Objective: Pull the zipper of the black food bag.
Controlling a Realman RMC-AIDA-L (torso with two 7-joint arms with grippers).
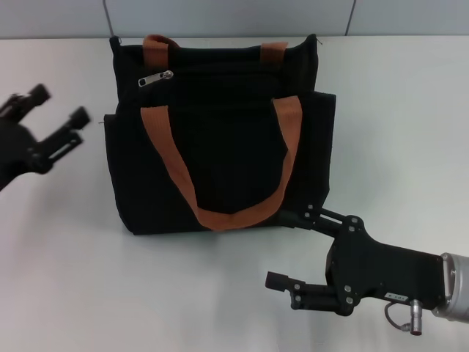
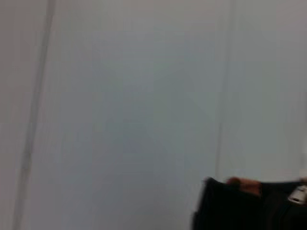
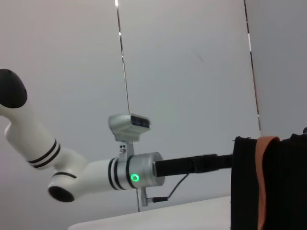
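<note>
left wrist view was mostly blank pale wall; only a blurred corner of the black food bag (image 2: 240,206) and a silver speck, likely the zipper (image 2: 298,194), showed, cut off at the frame edge. no own fingers in either wrist view. right wrist view caught one edge of the bag (image 3: 278,187) with an orange strap (image 3: 261,177), partly hiding the far end of the left arm (image 3: 120,172), but its black gripper was visible there. left gripper body was cropped by the head view's edge at 9 o'clock.

surface: one plain white table (image 1: 73,279), grey panelled wall (image 1: 220,15) behind at 12 o'clock.

counts: one black food bag (image 1: 220,139), lying flat-faced toward the camera at centre, slightly toward 11 o'clock. two orange-brown handles, front one (image 1: 220,213) looping down across the bag face, back one (image 1: 161,42) at the top edge. one zipper (image 1: 155,78), silver pull tab at the bag's upper 10 o'clock corner, track running toward 3 o'clock.

two grippers. left gripper (image 1: 53,110) at 9 o'clock, fingers apart, off the bag, a clear gap to its side. right gripper (image 1: 286,246) at 5 o'clock, fingers spread wide, upper finger (image 1: 304,216) at the bag's lower 5 o'clock corner, touching or not i couldn't tell; lower finger (image 1: 282,281) over bare table.
</note>
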